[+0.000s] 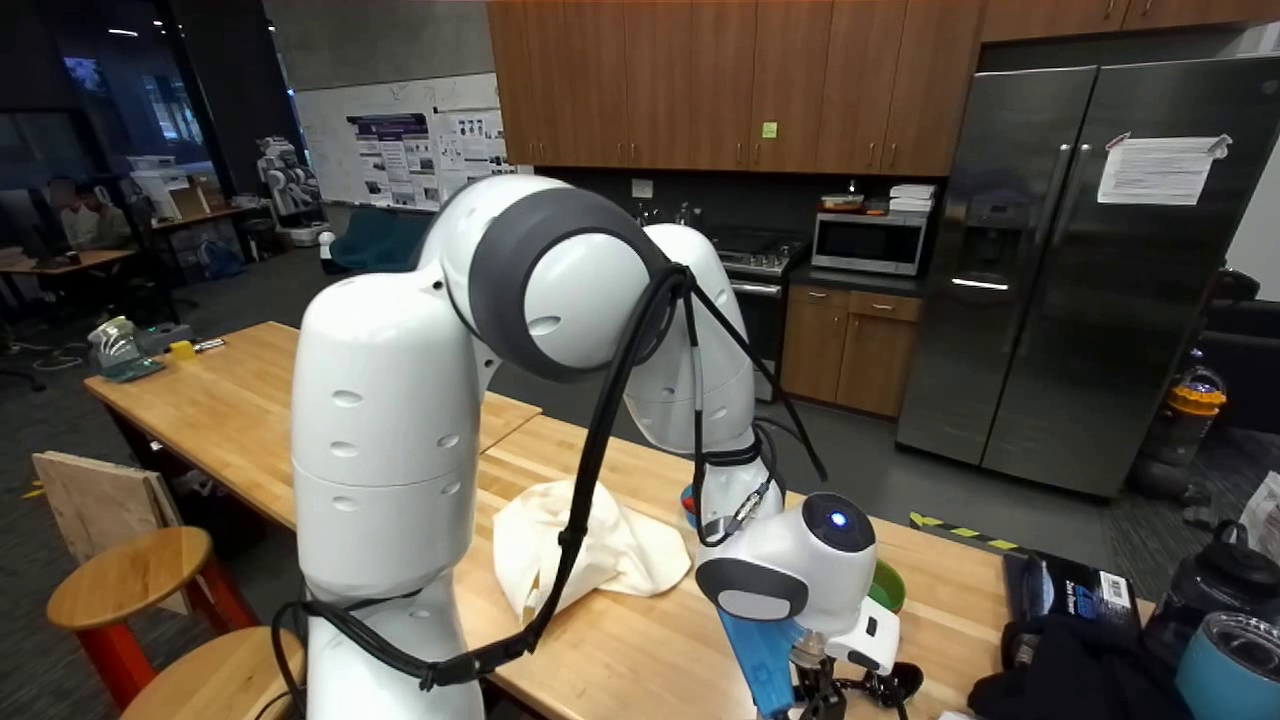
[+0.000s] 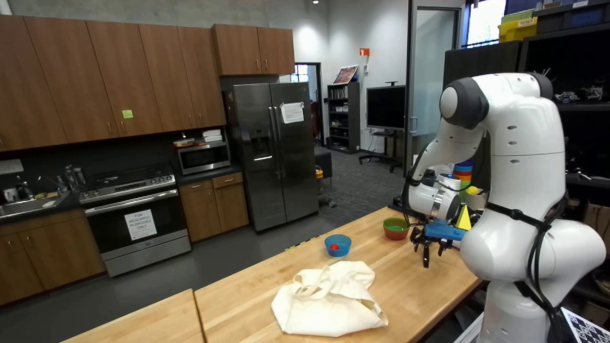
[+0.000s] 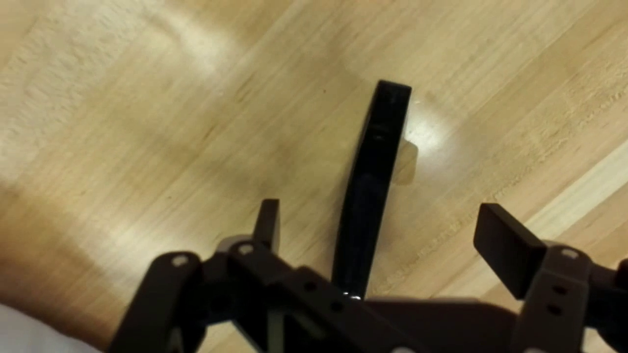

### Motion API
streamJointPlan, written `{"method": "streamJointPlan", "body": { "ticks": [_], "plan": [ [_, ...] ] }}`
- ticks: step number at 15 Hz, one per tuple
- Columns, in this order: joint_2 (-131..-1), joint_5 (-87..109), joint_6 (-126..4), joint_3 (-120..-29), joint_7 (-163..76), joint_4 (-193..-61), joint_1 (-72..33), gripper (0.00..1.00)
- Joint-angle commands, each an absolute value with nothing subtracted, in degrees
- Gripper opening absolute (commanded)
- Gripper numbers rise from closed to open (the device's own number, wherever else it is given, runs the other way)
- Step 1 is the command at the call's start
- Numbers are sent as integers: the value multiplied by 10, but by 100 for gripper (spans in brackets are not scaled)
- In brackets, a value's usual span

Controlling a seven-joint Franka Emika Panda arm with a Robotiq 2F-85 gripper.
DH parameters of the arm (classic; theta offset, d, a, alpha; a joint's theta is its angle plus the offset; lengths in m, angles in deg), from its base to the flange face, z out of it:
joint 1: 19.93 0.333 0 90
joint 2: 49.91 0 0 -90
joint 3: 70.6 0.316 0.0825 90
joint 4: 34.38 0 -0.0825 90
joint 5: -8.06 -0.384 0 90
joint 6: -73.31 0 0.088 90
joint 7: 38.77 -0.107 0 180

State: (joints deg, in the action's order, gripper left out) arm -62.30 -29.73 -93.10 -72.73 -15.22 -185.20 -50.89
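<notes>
In the wrist view the gripper has its fingers spread wide with nothing in their grip. A black handle runs between them — nearer one than the other, and I can't see either touching it. The wooden table shows beneath. In an exterior view the white robot arm bends over that table, and beside the gripper, at the bottom edge, I see a dark rounded utensil head, something like a ladle's; a blue tumbler stands in the lower right-hand corner. In an exterior view the handle shows just below the gripper. A green-and-red bowl stands near it, then a blue bowl with a red object inside — and, well apart, a crumpled cream cloth bag.
</notes>
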Motion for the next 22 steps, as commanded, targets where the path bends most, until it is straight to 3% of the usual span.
{"method": "streamJointPlan", "body": {
  "ticks": [1, 7, 10, 11, 12, 14, 15, 16, 22],
  "plan": [
    [-629, -256, -1024, -746, -210, -1870, -469, 100],
    [-666, -253, -1169, -743, -200, -1867, -433, 100],
    [-676, -226, -1277, -658, -220, -1856, -489, 100],
    [-674, -207, -1290, -657, -229, -1855, -498, 100],
    [-666, -165, -1249, -757, -284, -1871, -403, 100],
    [-666, -152, -1255, -743, -293, -1864, -415, 100],
    [-670, -222, -1263, -664, -222, -1854, -483, 100],
    [-670, -222, -1263, -664, -222, -1853, -487, 100],
    [-675, -420, -1252, -871, -121, -1828, -237, 100]
  ]
}}
